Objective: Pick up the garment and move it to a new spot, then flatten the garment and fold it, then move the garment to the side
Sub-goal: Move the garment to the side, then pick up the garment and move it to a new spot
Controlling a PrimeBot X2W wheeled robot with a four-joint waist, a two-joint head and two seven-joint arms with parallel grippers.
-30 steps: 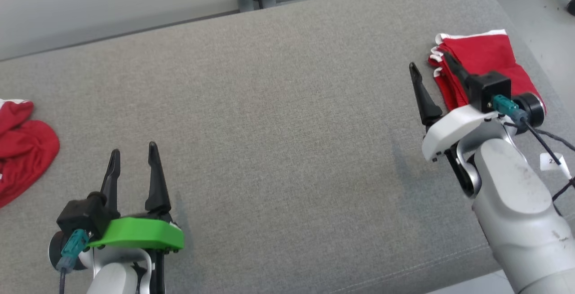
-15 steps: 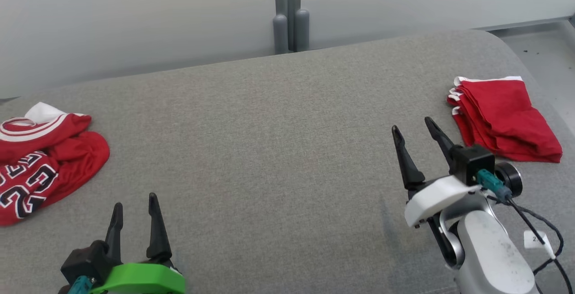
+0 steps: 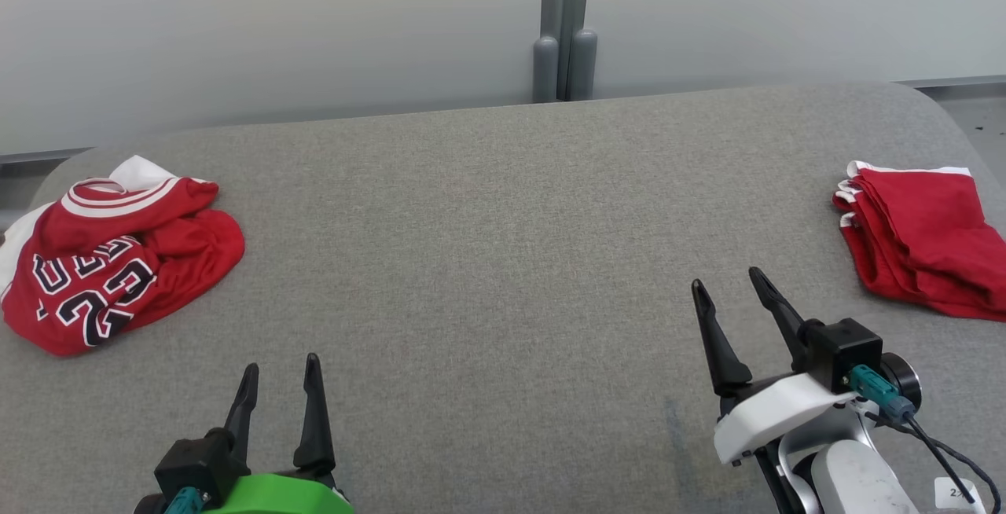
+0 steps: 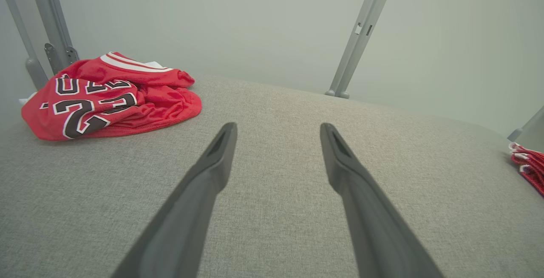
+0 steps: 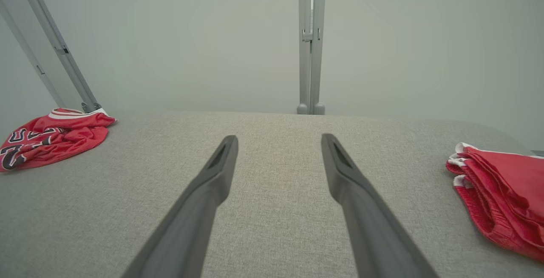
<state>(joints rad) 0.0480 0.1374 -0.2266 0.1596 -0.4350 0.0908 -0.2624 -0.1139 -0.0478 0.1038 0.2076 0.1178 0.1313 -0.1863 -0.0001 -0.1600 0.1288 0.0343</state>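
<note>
Crumpled jersey [image 3: 118, 251] is located at the far left of the table [image 3: 503, 223], bunched up, number print facing up, striped collar on the far side. The heap is spread wider left-to-right than near-to-far; no true long axis can be read while it is balled up. It is taken as the piece to be handled, since the other red garment [image 3: 927, 251] at the right edge is already stacked folded. That is judgement only.

Key relation: jersey lies left and far of the left jaws, well apart. The right jaws are placed across the table, much farther off, so the left arm is judged the one to be sent. Both sets of jaws are spread wide, nothing held, at the near side over bare table.

Edges: jersey is set close to the table's left edge and rounded far-left corner. It could be dropped off by a pull leftward; it is better drawn right and near. The middle of the table is left bare between the two garments, and room enough for spreading and folding is expected there. The far edge is backed by a wall and post [image 3: 564, 34].
</note>
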